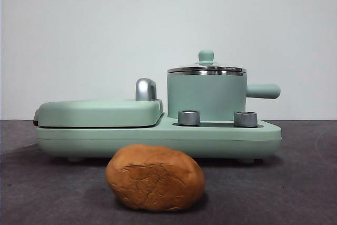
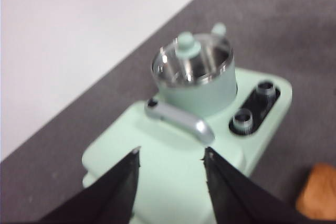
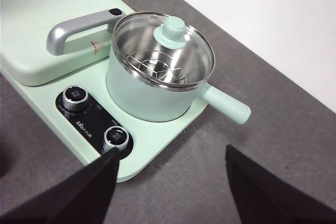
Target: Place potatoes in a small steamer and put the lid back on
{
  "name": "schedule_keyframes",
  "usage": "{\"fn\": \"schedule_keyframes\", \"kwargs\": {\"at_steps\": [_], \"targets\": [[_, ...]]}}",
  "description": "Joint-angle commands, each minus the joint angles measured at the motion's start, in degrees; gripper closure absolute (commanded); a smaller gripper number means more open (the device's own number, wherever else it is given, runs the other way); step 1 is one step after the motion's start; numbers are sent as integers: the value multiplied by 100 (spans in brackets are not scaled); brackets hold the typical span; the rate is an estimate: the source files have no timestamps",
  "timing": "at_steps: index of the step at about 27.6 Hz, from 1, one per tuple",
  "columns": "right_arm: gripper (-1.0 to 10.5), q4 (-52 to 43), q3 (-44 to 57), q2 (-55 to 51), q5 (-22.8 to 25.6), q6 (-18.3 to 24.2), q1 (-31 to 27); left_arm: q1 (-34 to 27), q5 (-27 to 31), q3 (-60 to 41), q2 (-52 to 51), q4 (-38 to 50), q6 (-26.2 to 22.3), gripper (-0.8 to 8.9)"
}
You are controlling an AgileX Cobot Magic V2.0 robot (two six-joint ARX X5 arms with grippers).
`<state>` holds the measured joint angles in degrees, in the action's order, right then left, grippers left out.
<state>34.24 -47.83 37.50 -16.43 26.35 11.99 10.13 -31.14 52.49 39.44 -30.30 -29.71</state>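
The orange-brown potato (image 1: pixel 155 177) lies on the dark table in front of the cooker; its edge shows in the left wrist view (image 2: pixel 318 191). The mint-green small steamer (image 1: pixel 206 97) (image 2: pixel 197 88) (image 3: pixel 142 95) stands on the cooker's right half, side handle pointing right. The glass lid (image 1: pixel 206 69) (image 2: pixel 190 62) (image 3: pixel 164 51) with its green knob sits on the steamer; a steel rack shows through it. My left gripper (image 2: pixel 172 156) hovers open above the griddle side. My right gripper (image 3: pixel 171 162) hangs open above the cooker's knob end, near the steamer's handle.
The mint-green cooker base (image 1: pixel 158 136) holds a flat lidded griddle (image 1: pixel 99 112) with a silver handle (image 1: pixel 145 89) on its left half. Two steel knobs (image 1: pixel 189 117) (image 1: pixel 245 119) sit in front of the steamer. A white wall stands close behind.
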Motion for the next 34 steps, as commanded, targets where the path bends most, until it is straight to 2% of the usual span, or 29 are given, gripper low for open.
{"fn": "schedule_keyframes", "kwargs": {"at_steps": [1, 9, 14, 22, 26, 34], "targets": [[610, -107, -92, 22, 2, -55, 28, 140, -31, 125, 116, 354, 616, 588], [611, -160, -92, 22, 2, -72, 31, 656, -17, 125, 702, 1390, 1307, 525], [611, -164, -92, 22, 0, -87, 31, 1082, 267, 125, 1547, 2649, 1884, 526], [611, -164, -92, 26, 4, -90, 31, 1827, 879, 223, 3169, 4186, 1912, 534], [611, -166, -92, 26, 2, -166, 31, 2050, 1104, 625, 4028, 4323, 1910, 533], [611, -170, -92, 26, 2, -192, 31, 2319, 1126, 2081, 5665, 4214, 1910, 533]]}}
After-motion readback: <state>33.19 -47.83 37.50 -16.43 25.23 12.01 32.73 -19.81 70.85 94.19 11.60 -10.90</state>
